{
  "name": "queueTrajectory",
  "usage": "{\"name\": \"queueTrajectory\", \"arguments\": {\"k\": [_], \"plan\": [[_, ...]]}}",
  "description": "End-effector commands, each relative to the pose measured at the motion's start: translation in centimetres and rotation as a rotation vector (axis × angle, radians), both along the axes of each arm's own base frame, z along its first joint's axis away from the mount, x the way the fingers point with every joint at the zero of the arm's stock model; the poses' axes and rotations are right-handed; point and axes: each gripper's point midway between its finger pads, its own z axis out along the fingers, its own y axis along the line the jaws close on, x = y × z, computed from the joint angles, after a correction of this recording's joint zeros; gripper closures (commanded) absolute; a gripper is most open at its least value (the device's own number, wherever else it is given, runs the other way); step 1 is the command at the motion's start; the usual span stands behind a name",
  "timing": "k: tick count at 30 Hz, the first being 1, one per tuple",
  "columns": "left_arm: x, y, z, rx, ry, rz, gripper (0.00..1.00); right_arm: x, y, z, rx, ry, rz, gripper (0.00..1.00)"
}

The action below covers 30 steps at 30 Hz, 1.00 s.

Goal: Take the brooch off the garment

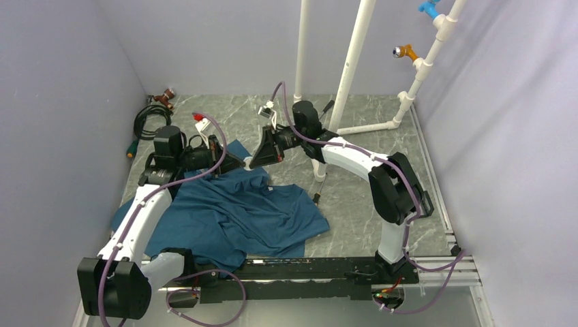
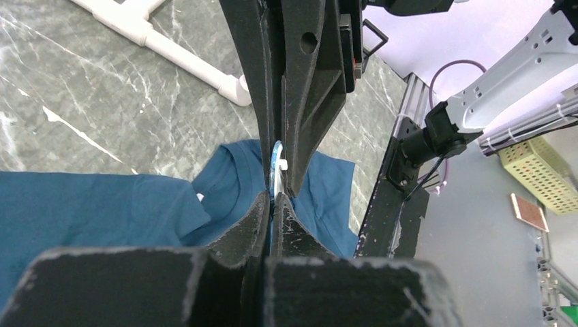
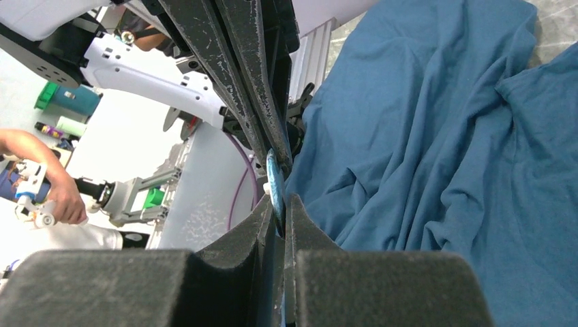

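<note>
The garment point(image 1: 238, 211) is a dark teal T-shirt lying crumpled on the grey table between the arms; it also shows below the fingers in the wrist views point(image 2: 88, 204) point(image 3: 443, 157). The brooch point(image 2: 276, 167) point(image 3: 275, 180) shows edge-on as a thin pale-blue disc, raised above the cloth. My left gripper point(image 1: 242, 162) point(image 2: 272, 199) and right gripper point(image 1: 253, 162) point(image 3: 278, 203) meet tip to tip. Each is shut on one edge of the disc. In the top view the brooch shows as a small pale disc between the finger tips. I cannot tell whether cloth is still caught with it.
A white pipe frame point(image 1: 354, 61) stands at the back, with orange point(image 1: 407, 51) and blue point(image 1: 429, 8) pegs on its right post. A coiled black cable point(image 1: 146, 119) and a small brown toy point(image 1: 165, 99) lie at the back left. A black rail point(image 1: 307, 269) runs along the near edge.
</note>
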Motion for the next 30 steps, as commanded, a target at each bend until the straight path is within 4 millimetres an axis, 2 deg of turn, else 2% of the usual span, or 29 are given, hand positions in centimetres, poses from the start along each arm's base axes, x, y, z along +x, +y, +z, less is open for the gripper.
{"name": "queueTrajectory", "arguments": {"k": [1,12,20,22,30], "plan": [[-1.5,-0.5,3.1,-0.09,-0.051,-0.059,1.0,3.5,-0.9,0.3,0.018,-0.051,-0.176,0.99],[-0.3,0.0,3.3,-0.127,-0.024,-0.005,1.0,4.4,-1.7,0.3,0.02,-0.059,-0.25,0.97],[0.1,0.2,3.3,-0.137,-0.019,0.009,1.0,4.6,-2.2,0.3,0.038,-0.031,-0.24,0.95],[0.2,0.2,3.3,-0.136,-0.016,0.011,1.0,4.4,-2.2,0.5,0.048,-0.041,-0.228,0.93],[0.7,0.5,2.9,-0.106,-0.027,0.025,1.0,2.9,-2.4,2.0,0.095,-0.114,-0.147,0.71]]}}
